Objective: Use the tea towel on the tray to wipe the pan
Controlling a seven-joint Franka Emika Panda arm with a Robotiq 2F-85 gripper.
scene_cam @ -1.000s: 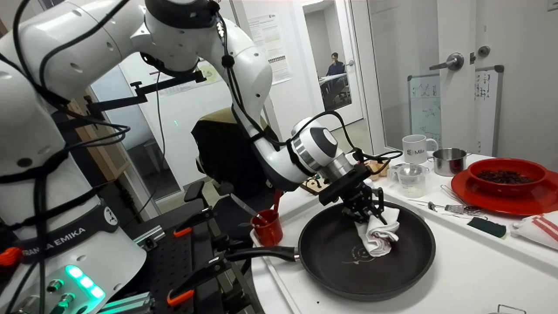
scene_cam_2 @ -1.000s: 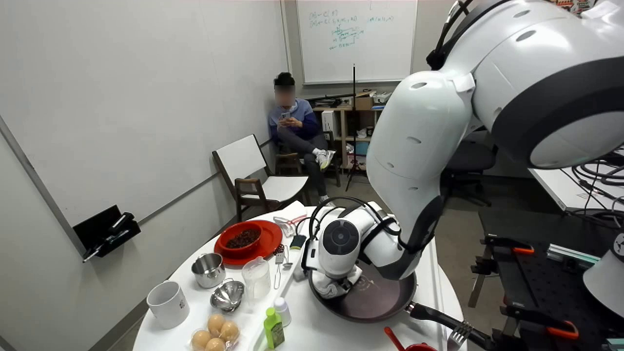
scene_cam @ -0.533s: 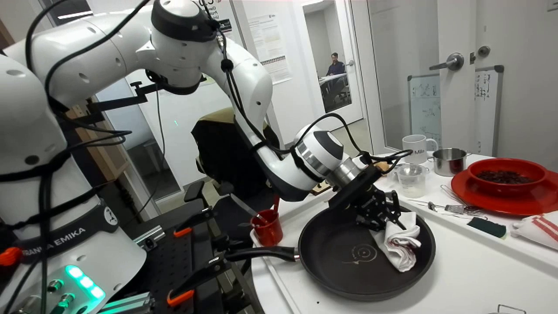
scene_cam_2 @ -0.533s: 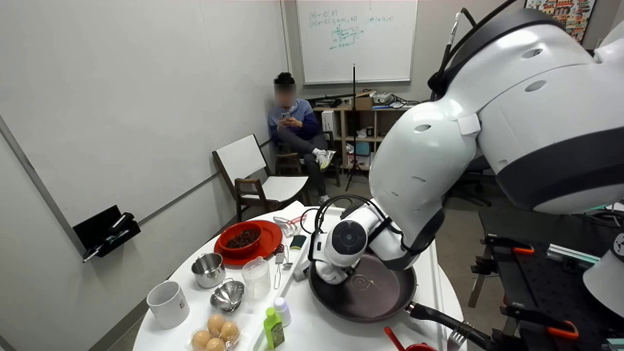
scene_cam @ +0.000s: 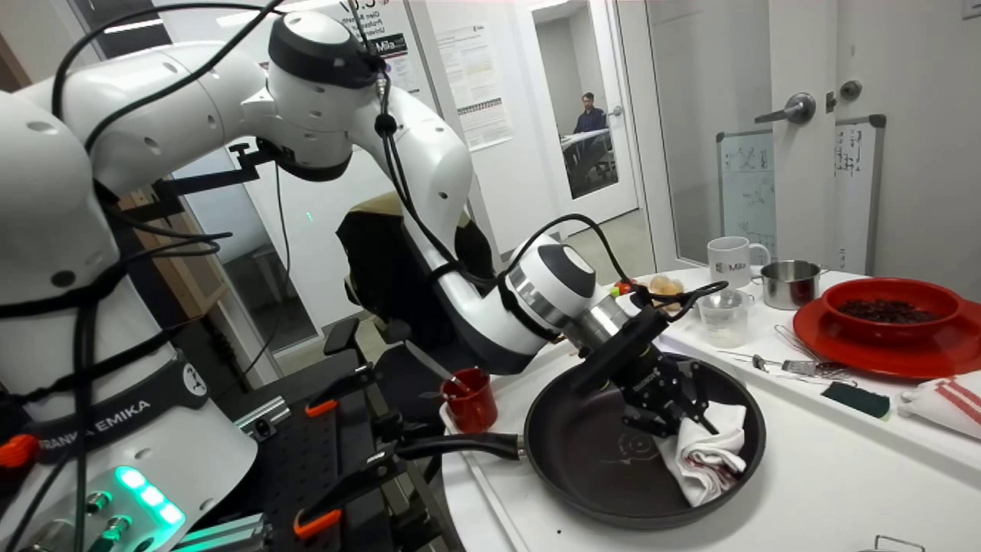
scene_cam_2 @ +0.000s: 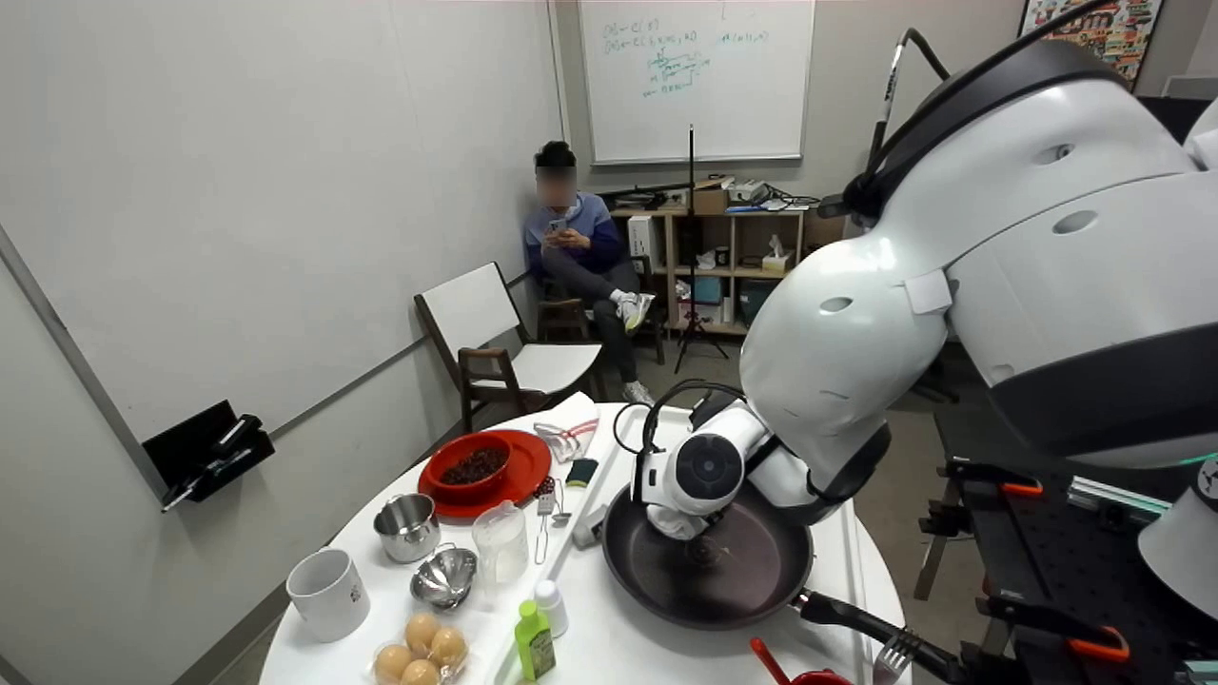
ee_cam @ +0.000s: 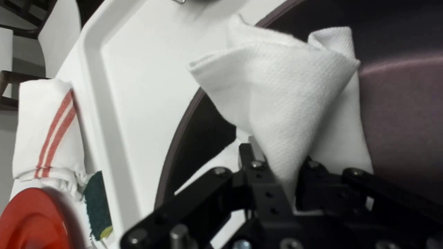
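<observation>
The dark round pan [scene_cam: 594, 456] stands on a white tray [scene_cam: 789, 395], its black handle [scene_cam: 460, 445] pointing to the robot's base. My gripper [scene_cam: 699, 425] is low over the pan and shut on the white tea towel [scene_cam: 709, 460]. The towel is bunched up and lies against the pan's inside near the rim, away from the handle. In an exterior view the arm hides most of the towel [scene_cam_2: 674, 521] and the fingers. In the wrist view the cloth [ee_cam: 287, 93] rises between the fingertips [ee_cam: 277, 166], and the pan [ee_cam: 405, 114] shows on both sides.
A folded red-striped towel [ee_cam: 52, 135], a green sponge [ee_cam: 98, 205] and a red plate with a bowl [scene_cam: 893, 307] lie beyond the tray's rim. Utensils, a measuring cup, steel pot, mug [scene_cam_2: 328, 595] and eggs [scene_cam_2: 419, 652] stand alongside. A red cup [scene_cam: 470, 402] stands by the handle.
My gripper has carried the towel across the pan towards its rim, right and down in an exterior view, and back and slightly right in the other camera's picture. The pan has stayed in place.
</observation>
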